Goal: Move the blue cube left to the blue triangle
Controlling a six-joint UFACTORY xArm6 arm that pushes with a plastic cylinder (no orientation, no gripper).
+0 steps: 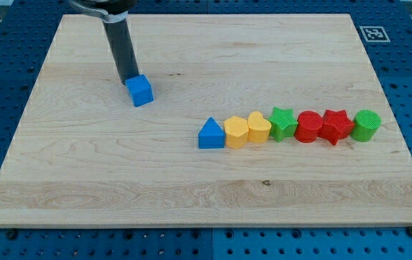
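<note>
My tip (129, 79) rests on the desk (61, 180) at the far left, touching or just short of the upper-left corner of the blue cube (140, 90). There is no end effector to open or close here, only a plain dark rod, so nothing is clamped on anything.

The blue triangle (211, 134) sits well apart from the cube, nearer and to the right. It heads a tight row running rightward: a yellow block (235, 132) (its shape looks many-sided, but I cannot tell exactly), a yellow heart-like block (259, 127), a green star (283, 123), a red cylinder (309, 126), a red star (335, 126) and a green cylinder (367, 124).

The cube needs to travel right and nearer, stopping just left of the triangle. The risk, as I judge it, is that contact on a corner will spin the cube and let it slip off the rod sideways. Pushing too far is the other hazard: the cube would strike the triangle and shunt the whole touching row to the right.
</note>
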